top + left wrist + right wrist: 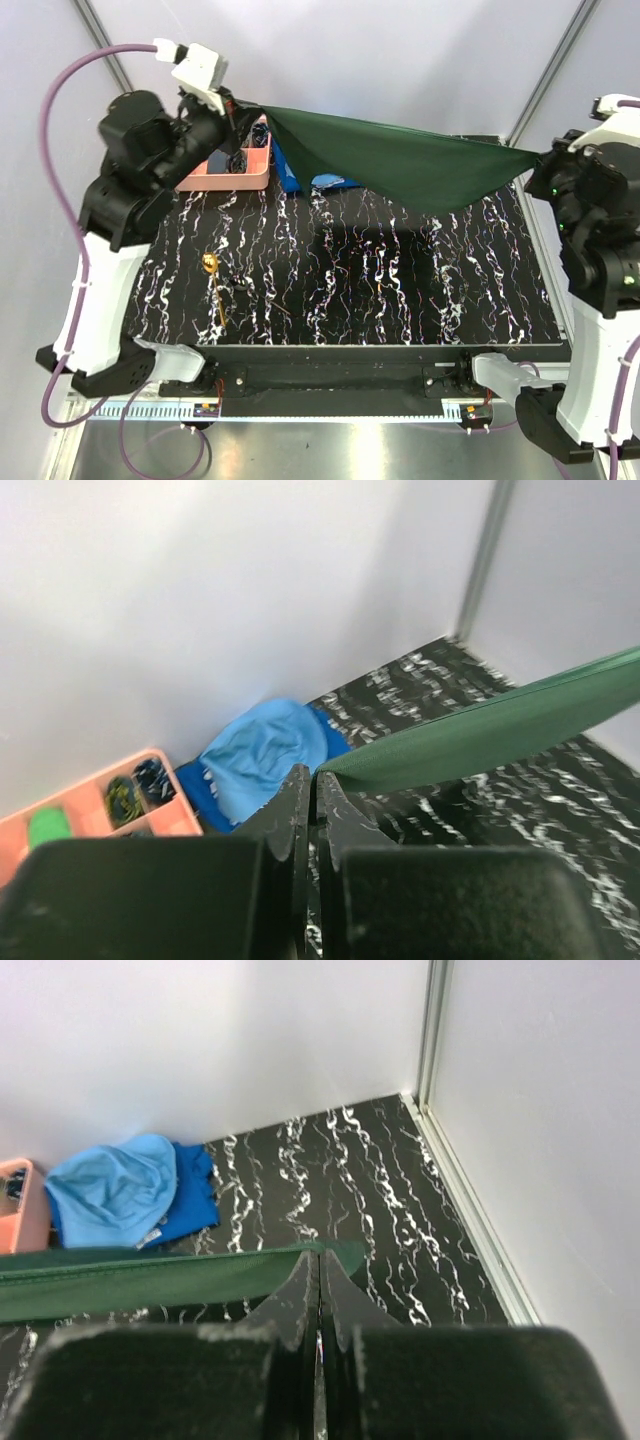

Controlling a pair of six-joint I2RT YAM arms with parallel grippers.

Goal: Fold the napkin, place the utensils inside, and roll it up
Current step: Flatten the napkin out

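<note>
Nearest to you, the black table (pixel 400 290) is hard and glossy and veined with white like marble. The utensils (pixel 213 288) lie on its left half, well apart from the cloth. You can pick out a slim gold metal spoon with a round shiny bowl and a long thin handle pointing back toward the arm bases. Whether a second piece lies with it is too small to tell.

Above the far half of the table, the napkin (pixel 400 160) hangs in the air, stretched between both arms. It is a plain dark green cloth, soft and matte. Its upper edge is pulled nearly taut while the belly sags in a shallow curve and throws a shadow on the table. Your left gripper (pixel 312 780) has its fingers pressed together, pinching one corner. Your right gripper (pixel 320 1260) is closed the same way on the opposite corner, and the cloth runs off to its left as a thin band seen edge-on.

By my reading, you are at the very start. No fold has been laid, the utensils are not in the cloth, and nothing is rolled. The fold, the loading and the roll are all left to do.

Farther back on the left sits a pink compartmented tray (pixel 225 183) of rigid plastic holding small items. Beside it are a crumpled light blue cloth (pixel 110 1185) and a darker royal-blue cloth (pixel 190 1195), against the plain white walls.
</note>
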